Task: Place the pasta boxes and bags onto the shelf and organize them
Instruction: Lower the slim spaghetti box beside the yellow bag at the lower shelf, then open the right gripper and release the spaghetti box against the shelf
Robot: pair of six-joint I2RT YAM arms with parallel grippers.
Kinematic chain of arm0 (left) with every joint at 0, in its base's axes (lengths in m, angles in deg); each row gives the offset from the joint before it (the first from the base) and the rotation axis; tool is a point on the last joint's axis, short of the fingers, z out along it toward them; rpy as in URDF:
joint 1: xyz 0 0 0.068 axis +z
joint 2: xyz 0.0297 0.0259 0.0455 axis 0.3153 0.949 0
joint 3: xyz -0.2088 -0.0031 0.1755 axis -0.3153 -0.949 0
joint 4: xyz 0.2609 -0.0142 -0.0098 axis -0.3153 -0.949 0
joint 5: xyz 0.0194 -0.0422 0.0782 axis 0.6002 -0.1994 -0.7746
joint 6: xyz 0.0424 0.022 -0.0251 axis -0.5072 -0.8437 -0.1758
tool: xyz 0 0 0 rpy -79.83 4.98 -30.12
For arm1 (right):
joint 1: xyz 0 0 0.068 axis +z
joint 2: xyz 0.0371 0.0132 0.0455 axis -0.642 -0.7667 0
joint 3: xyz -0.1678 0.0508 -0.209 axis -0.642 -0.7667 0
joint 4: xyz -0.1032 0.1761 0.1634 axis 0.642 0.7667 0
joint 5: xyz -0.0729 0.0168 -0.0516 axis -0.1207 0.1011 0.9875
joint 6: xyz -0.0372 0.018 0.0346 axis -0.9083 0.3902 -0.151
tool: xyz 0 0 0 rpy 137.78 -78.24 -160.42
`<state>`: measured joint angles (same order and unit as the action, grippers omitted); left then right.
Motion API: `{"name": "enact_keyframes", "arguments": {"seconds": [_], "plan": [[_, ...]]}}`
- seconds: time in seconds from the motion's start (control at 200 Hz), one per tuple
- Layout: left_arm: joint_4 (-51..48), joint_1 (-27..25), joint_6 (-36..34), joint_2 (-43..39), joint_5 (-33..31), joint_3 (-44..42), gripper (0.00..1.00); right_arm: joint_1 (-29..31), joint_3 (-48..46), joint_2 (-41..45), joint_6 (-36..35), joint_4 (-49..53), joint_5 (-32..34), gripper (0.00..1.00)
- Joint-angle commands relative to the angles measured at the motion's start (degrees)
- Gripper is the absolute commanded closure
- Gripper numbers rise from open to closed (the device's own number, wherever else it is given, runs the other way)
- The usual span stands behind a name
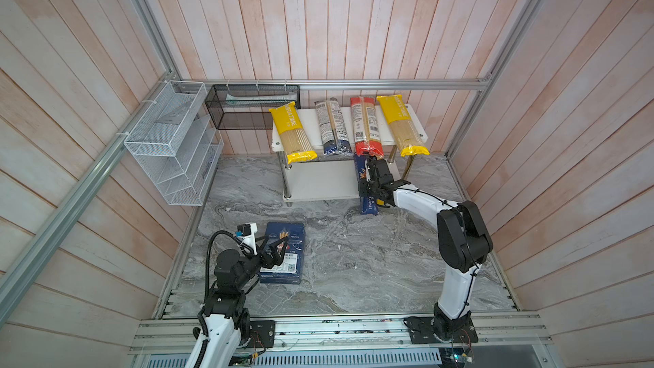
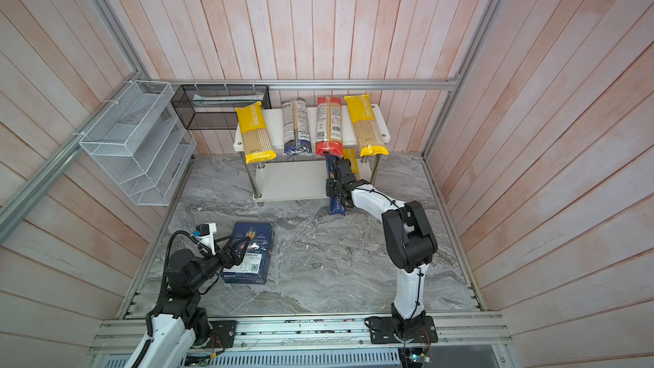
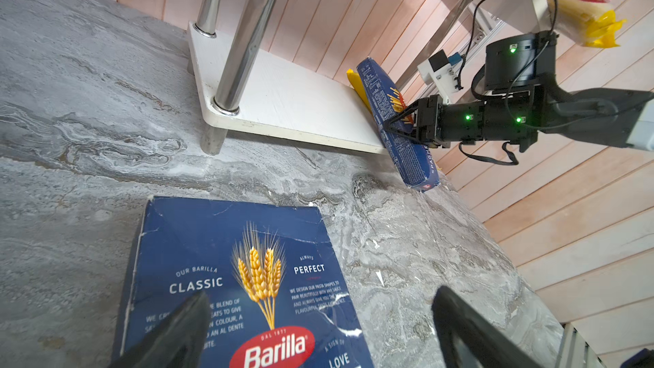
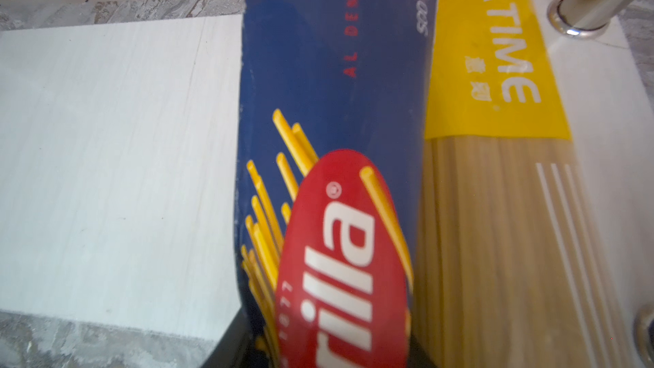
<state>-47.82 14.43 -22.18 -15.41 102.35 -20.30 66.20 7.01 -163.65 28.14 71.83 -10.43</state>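
Wide Barilla box [image 3: 198,242] beneath spread left tool [image 3: 322,295], right tool [image 3: 388,125] gripping narrow box [image 3: 377,83]

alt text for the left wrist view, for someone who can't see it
The right gripper grips a narrow blue spaghetti box, tilted partly onto the shelf's lower board beside a yellow bag. Nearer, a wide Barilla box lies flat on the marble table under the open left gripper.

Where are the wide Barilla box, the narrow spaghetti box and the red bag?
wide Barilla box [image 3: 260,274]: left wrist view, wheat picture.
narrow spaghetti box [image 3: 412,162]: left wrist view, lower blue side.
red bag [image 1: 367,125]: a top view, labelled middle.
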Motion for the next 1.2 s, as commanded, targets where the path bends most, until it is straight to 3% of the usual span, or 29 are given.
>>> {"name": "enact_keyframes", "arguments": {"seconds": [0.0, 0.63, 0.94, 1.195], "plan": [[1.6, -0.2, -0.3, 0.1, -0.1, -0.4, 0.0, 0.0, 4.8, -0.7, 0.2, -5.6, 0.6, 0.59], [1.3, -0.2, -0.3, -0.7, 0.0, -0.5, 0.0, -0.6, 3.0, 0.9, 3.1, -5.3, -2.4, 0.39], [1.0, -0.3, -0.3, -1.5, -0.2, -0.7, 0.0, 1.6, -6.9, 10.4, 4.4, -3.7, -2.7, 0.37], [0.6, -0.3, -0.4, -2.6, 0.1, -0.8, 0.0, 7.7, -15.0, 19.6, 7.7, 0.5, -1.3, 0.37]]}}
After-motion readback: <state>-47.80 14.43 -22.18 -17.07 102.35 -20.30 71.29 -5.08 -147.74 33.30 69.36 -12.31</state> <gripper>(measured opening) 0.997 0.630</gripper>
